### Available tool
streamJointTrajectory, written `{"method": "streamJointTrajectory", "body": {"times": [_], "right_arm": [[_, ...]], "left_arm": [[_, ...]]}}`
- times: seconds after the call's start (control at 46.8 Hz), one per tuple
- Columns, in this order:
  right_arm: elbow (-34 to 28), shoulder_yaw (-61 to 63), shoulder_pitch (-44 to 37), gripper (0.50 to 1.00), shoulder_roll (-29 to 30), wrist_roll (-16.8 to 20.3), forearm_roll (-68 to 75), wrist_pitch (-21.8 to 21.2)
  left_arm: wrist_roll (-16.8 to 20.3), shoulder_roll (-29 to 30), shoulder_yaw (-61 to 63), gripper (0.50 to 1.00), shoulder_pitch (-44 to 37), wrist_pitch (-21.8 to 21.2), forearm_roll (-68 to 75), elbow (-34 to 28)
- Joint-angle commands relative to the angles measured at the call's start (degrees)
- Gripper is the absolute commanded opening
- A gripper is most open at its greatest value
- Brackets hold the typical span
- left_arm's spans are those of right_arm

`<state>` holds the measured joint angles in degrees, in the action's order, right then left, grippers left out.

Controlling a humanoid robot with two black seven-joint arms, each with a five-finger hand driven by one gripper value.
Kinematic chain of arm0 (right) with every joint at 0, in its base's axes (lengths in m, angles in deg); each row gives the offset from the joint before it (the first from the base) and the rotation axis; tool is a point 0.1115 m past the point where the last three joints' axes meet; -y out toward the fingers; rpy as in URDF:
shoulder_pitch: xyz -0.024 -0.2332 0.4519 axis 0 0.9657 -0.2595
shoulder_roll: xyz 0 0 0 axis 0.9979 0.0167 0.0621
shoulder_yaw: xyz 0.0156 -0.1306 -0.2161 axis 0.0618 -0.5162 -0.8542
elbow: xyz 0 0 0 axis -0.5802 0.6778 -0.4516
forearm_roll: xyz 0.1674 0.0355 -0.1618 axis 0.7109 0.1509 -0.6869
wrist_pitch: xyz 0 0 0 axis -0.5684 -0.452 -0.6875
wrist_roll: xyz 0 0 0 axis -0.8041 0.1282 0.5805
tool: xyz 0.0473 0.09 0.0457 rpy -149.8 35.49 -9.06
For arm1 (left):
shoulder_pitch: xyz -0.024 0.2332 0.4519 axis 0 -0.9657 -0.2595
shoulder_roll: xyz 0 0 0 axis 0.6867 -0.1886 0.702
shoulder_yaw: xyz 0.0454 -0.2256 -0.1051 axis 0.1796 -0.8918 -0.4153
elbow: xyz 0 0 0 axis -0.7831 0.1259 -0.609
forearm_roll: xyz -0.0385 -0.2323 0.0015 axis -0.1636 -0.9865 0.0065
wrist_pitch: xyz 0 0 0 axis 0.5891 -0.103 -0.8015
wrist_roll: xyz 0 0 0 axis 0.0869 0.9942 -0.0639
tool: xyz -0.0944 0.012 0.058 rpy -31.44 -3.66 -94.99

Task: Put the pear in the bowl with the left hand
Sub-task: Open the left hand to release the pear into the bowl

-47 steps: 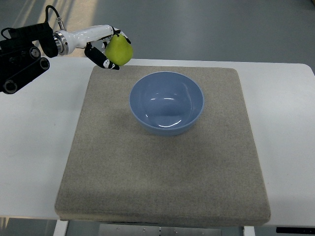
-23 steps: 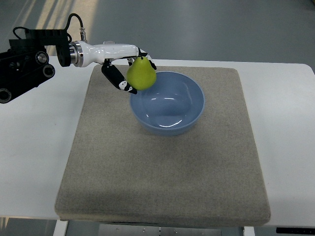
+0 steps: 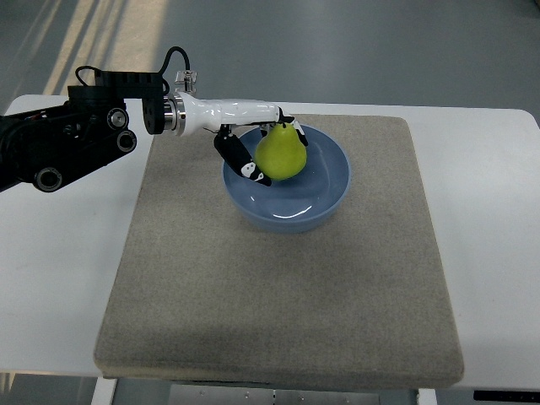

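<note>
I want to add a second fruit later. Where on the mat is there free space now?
The mat is bare in front of the bowl and along its right side. The back left is crowded: the left hand holds the pear over the bowl there.

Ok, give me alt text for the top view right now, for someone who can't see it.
The left hand holds a green pear over a blue bowl, not yet released. The bowl sits on a beige mat on a white table.
</note>
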<state>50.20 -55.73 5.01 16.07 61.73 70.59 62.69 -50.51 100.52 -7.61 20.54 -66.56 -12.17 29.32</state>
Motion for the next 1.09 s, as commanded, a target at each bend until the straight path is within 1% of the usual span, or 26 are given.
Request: {"method": "streamJointTrajectory", "body": {"times": [0.0,0.171,0.235,0.257,0.299,0.321,0.364,0.428,0.449,0.663,0.77,0.941,1.07], "right_arm": [[0.00,0.01,0.00,0.926,0.00,0.00,-0.01,0.00],[0.00,0.01,0.00,0.924,0.00,0.00,-0.01,0.00],[0.00,0.01,0.00,0.926,0.00,0.00,-0.01,0.00],[0.00,0.01,0.00,0.926,0.00,0.00,-0.01,0.00],[0.00,0.01,0.00,0.926,0.00,0.00,-0.01,0.00],[0.00,0.01,0.00,0.926,0.00,0.00,-0.01,0.00],[0.00,0.01,0.00,0.926,0.00,0.00,-0.01,0.00],[0.00,0.01,0.00,0.926,0.00,0.00,0.08,0.00],[0.00,0.01,0.00,0.926,0.00,0.00,0.08,0.00],[0.00,0.01,0.00,0.926,0.00,0.00,-0.01,0.00],[0.00,0.01,0.00,0.926,0.00,0.00,-0.01,0.00],[0.00,0.01,0.00,0.926,0.00,0.00,-0.01,0.00],[0.00,0.01,0.00,0.926,0.00,0.00,-0.01,0.00]], "left_arm": [[-0.01,-0.65,0.27,0.767,-0.37,0.00,0.13,-0.19],[-0.01,-0.74,0.27,0.767,-0.64,0.00,0.13,-0.27],[-0.01,-0.65,0.27,0.776,-0.73,0.00,0.13,-0.27],[-0.01,-0.65,0.27,0.797,-0.73,0.00,0.22,-0.27],[-0.01,-0.74,0.27,0.889,-0.73,0.00,0.13,-0.36],[-0.01,-0.74,0.27,0.921,-0.81,0.00,0.13,-0.45],[-0.01,-0.74,0.27,0.956,-0.81,0.00,0.13,-0.54],[-0.01,-0.65,0.27,0.977,-0.81,-0.09,0.13,-0.63],[-0.10,-0.65,0.27,0.992,-0.81,-0.09,0.04,-0.63],[-0.10,-0.65,0.01,0.994,-0.81,-0.18,-2.15,-1.77],[-0.10,-0.30,-0.43,0.994,-0.73,-0.18,-6.19,-1.77],[-0.10,0.75,-0.61,0.994,-0.46,-0.18,-20.06,-2.29],[-0.10,1.28,-0.52,0.994,-0.46,-0.18,-33.16,-4.84]]}}
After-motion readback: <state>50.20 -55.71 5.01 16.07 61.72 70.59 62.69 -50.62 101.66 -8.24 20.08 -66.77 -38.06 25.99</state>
